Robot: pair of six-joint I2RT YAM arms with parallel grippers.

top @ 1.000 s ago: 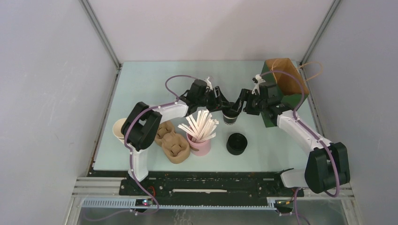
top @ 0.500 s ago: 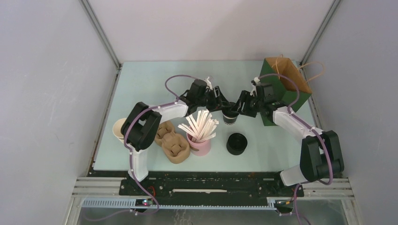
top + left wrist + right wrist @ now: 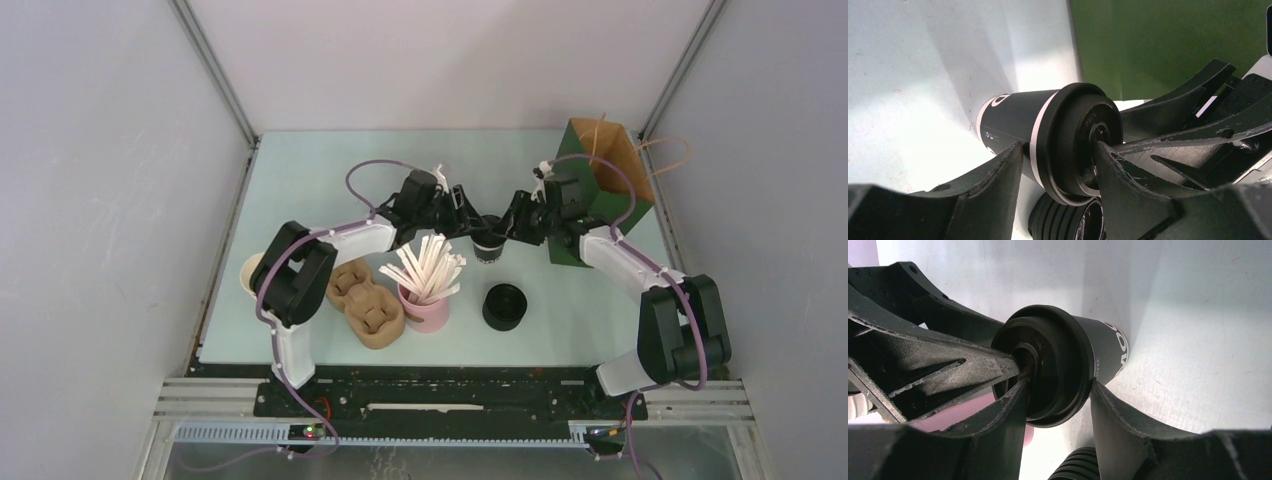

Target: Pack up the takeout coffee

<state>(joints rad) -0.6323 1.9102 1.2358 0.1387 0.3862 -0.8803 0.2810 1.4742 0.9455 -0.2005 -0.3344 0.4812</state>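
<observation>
Holding the takeout coffee (image 3: 487, 247) at the table's (image 3: 320, 180) middle, just beside the green bag (image 3: 600, 185): left gripper (image 3: 1058, 150) clamps its lid (image 3: 1075, 135) end, right gripper (image 3: 1058, 387) straddles it (we can't tell if it grips). Risk we see: both pulling at once pops the lid or spills.

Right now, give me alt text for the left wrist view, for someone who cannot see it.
The takeout coffee, a black lidded cup, is gripped at its lid by the left gripper, with the right gripper reaching in from the right. A green bag stands behind; a lid stack shows below.
</observation>
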